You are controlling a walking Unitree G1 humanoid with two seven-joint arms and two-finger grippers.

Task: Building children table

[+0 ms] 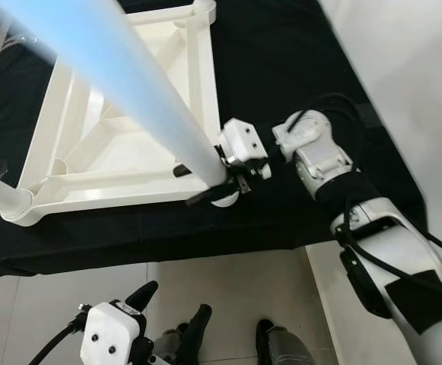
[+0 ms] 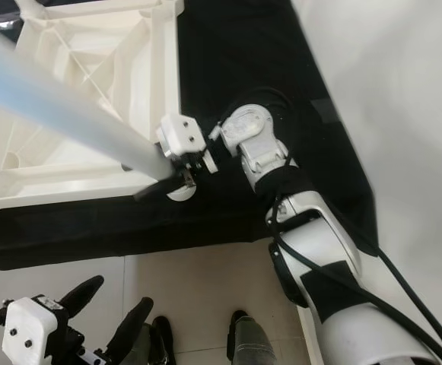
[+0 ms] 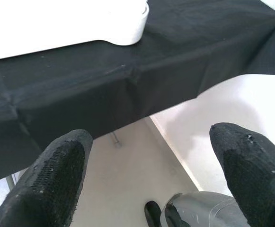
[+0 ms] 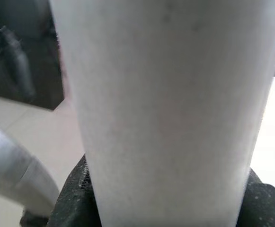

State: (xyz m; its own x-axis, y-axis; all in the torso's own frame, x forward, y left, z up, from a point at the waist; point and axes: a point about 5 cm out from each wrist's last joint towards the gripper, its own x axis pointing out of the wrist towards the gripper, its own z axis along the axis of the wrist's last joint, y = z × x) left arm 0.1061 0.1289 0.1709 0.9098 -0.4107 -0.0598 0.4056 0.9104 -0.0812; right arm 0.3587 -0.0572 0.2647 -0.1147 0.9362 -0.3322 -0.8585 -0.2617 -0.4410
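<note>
Fingers of my right gripper (image 1: 222, 185) are clamped around the lower end of a white table leg (image 1: 122, 80), just above the near right corner socket (image 1: 224, 199) of the upturned table top (image 1: 114, 160). My right wrist view confirms the hold: the pale round tube (image 4: 170, 109) sits snug between the two black pads. The leg rises steeply from that corner toward my head, blurred at its upper end.

My left gripper (image 1: 167, 323) hangs above table height, in front of the near edge, with its fingers (image 3: 52, 175) spread apart and holding nothing.

I judge the build partly done. One leg (image 1: 0, 196) appears already seated at the near left corner; the one in my grasp looks at or in its socket, though I cannot tell whether it is pushed home. The far corners are not clear enough to judge.

Smooth white plastic throughout, the table top lies underside up, its ribbed frame exposed, on a surface (image 1: 297, 84) draped in black cloth.
</note>
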